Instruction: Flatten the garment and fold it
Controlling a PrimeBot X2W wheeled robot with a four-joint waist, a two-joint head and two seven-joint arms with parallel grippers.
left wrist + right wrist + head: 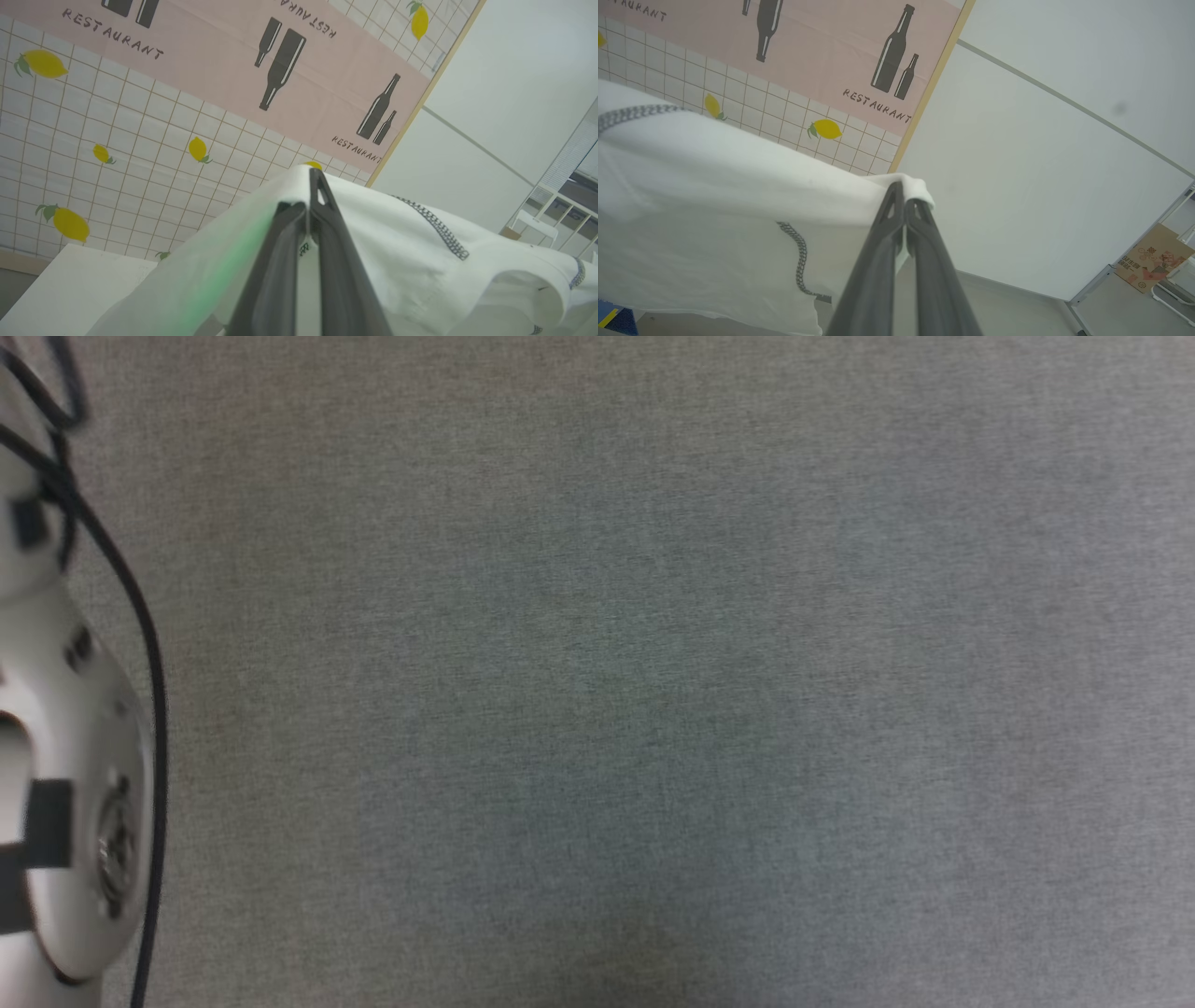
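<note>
Two clenched tools share the load. My left tool [306, 205] is pinched shut on the garment [411, 252], whose white cloth drapes over both sides of it and runs off to its right, zigzag stitching [439, 228] showing there. My right tool [905, 203] is likewise clamped on an edge of the same shirt, a small fold poking past its tips, the body hanging away to its left and below. Beyond both tools stands a tiled wall [752, 116] with lemons and a pink RESTAURANT band, so I judge the shirt is up in the air, strung between the two grips. A white box [70, 284] sits below and left of the left tool. The head camera gives me a plain grey surface [653, 663] and a pale forearm [75, 784] trailing a black cable [140, 616].

I take the step to be spreading before laying down. I would draw the tools apart until the span is just taut, hold them level, then lower so the hanging hem lands first. The right tool's bite looks shallow; a hard tug could pull it free.
</note>
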